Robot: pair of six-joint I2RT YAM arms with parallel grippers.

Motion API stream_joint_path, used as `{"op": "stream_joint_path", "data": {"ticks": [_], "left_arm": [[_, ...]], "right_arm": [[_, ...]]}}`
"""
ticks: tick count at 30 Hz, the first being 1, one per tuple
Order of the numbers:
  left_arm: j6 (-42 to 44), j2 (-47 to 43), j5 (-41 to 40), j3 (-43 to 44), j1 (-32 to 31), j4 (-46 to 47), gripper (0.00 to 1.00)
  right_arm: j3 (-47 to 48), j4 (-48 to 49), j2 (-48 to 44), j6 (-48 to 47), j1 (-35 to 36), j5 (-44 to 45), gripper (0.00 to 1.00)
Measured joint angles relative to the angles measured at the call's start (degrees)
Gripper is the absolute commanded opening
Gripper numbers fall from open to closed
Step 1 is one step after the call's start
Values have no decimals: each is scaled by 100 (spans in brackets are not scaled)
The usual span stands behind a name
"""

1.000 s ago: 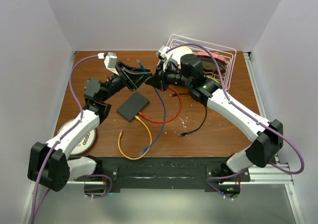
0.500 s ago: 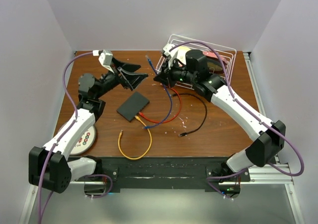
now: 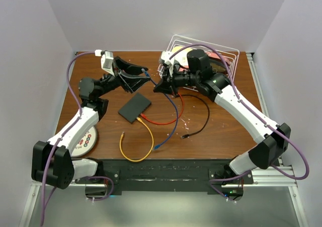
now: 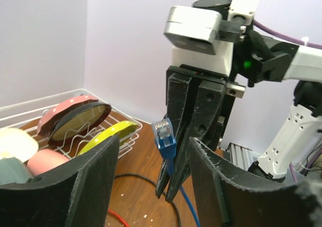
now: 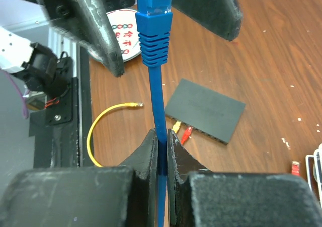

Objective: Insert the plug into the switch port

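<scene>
Plug (image 4: 164,132) on my blue cable (image 5: 156,96) stands upright in the air over the far middle of the table (image 3: 226,136), on the far side of the switch (image 3: 135,107). My right gripper (image 5: 161,142) pinches the cable just below the plug's boot, jaws pressed tight on it. My left gripper (image 3: 135,76) has its jaws spread, one finger either side of the plug, not touching it. The switch lies flat left of centre, with a yellow cable (image 3: 151,135) and a red cable (image 3: 163,123) in its near-edge sockets.
</scene>
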Motion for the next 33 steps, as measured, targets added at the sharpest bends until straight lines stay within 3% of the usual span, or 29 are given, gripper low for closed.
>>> {"op": "stream_joint_path", "data": {"ticks": [3,6,10,13,14,17,21,25,33], "left_arm": [[-203,129,175,37,0,363,38],[-402,240,278,98,0,662,33],[-643,282,358,107,0,981,0],[-754,282,424,107,-2,1130,0],[-782,282,422,107,0,1154,0],[-815,282,391,107,0,1185,0],[-734,120,26,52,-2,846,0],[-345,-289,-802,61,-50,-361,0],[-81,-409,-2284,516,-245,-2616,0]], "right_arm": [[4,-76,0,-31,0,-109,0],[4,-125,4,-35,0,-151,0],[7,-162,22,-52,0,-205,0],[59,-160,63,-63,0,-214,7],[72,-157,74,-55,0,-210,26],[81,-101,72,81,11,15,63],[-20,238,2,319,15,557,87],[-354,734,-367,603,13,1049,96],[-426,1661,-516,977,149,1318,96]]}}
